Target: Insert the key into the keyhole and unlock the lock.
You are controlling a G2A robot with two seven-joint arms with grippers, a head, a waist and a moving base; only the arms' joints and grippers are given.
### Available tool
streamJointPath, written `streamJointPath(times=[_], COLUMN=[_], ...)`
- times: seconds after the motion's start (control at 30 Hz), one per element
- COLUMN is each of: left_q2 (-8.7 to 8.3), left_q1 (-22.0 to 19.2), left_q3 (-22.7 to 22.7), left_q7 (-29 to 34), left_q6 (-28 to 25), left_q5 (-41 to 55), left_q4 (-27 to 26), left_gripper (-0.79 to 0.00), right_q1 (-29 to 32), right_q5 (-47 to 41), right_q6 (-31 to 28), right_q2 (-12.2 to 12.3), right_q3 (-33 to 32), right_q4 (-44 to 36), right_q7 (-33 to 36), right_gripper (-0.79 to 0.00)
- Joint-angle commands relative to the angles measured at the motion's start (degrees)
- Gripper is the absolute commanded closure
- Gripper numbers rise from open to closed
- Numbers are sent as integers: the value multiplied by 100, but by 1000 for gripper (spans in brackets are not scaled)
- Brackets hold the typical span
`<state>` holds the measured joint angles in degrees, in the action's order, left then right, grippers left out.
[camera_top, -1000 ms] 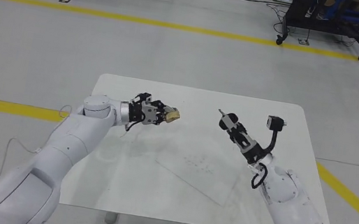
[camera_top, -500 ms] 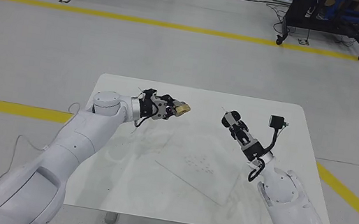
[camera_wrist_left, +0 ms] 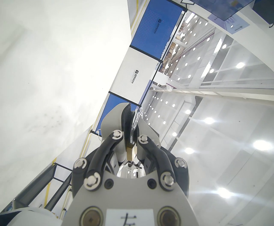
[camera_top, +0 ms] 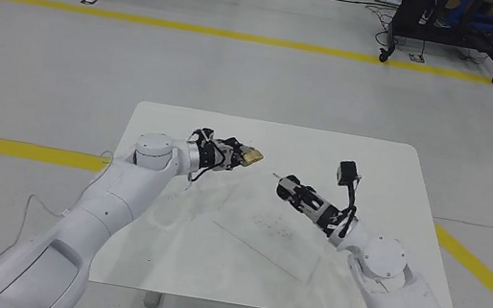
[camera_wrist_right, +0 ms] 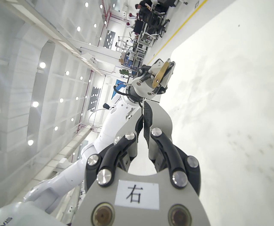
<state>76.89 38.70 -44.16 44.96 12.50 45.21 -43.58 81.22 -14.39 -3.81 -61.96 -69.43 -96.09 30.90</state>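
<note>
Key [camera_top: 275, 174], pinched in the right gripper [camera_top: 284, 182], pointed lengthwise at the lock [camera_top: 251, 157] clamped in the left gripper [camera_top: 237, 156], just apart.

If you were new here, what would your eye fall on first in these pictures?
The brass lock, pinched in the left gripper and held over the white table, stands out first. Facing it across a small gap, the right gripper points a slim key at it.
</note>
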Motion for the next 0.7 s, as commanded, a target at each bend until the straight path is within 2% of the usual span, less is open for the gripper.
streamJointPath(times=[0.0,0.1,0.27,0.4,0.67], left_q2=[0,2,5,22,69], left_q1=[25,54,90,92,80], left_q3=[-5,-28,-53,-40,-43], left_q7=[-90,-87,110,227,290], left_q6=[-3,39,46,66,111], left_q5=[-113,-187,-297,-406,-542], left_q4=[-69,-142,-213,-216,-178], left_gripper=[0,0,0,0,0], right_q1=[5,-91,-246,-368,-479], right_q5=[-355,-375,-701,-630,-545], right_q6=[339,594,637,742,868], right_q2=[-13,-52,-143,-210,-275], right_q3=[8,172,394,548,679], right_q4=[-63,-18,84,202,316], right_q7=[125,47,-174,-602,-782], right_gripper=[0,0,0,0,0])
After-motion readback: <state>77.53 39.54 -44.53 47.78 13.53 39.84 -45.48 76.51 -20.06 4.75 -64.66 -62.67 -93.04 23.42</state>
